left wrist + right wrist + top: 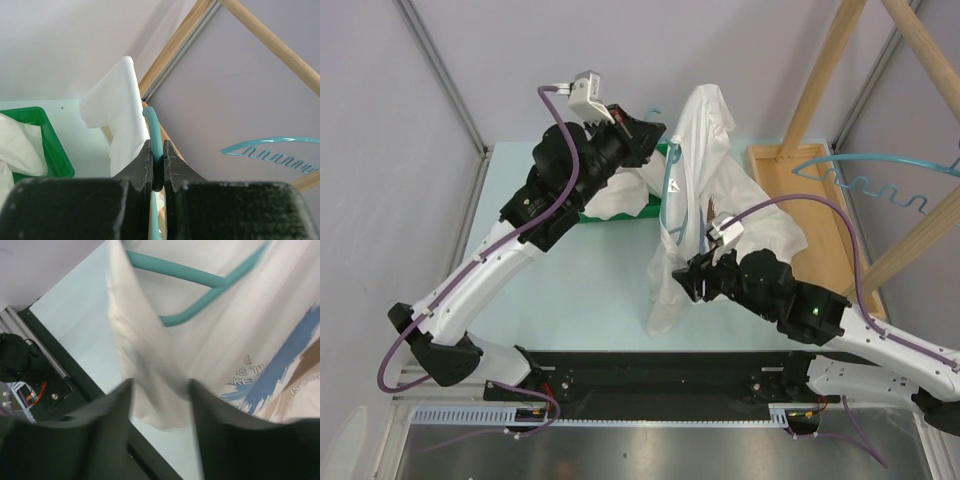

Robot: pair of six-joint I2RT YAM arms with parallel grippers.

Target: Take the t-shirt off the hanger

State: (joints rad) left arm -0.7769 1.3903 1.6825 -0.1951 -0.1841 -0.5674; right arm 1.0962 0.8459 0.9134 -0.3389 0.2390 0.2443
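While raised, left gripper pinches hanger

Bare table left of the hanging t-shirt; green bin behind, wooden rack close on the right.

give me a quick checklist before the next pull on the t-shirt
1. Left gripper fingers shut on the teal hanger: ok.
2. T-shirt fabric lying between the right gripper fingers: ok.
3. Right fingers pinching that fabric firmly: cannot tell.
4. T-shirt off the hanger: not ok; the right wrist view shows the hanger inside the shirt.
5. Spare teal hanger on the wooden rack apart from the shirt: ok.
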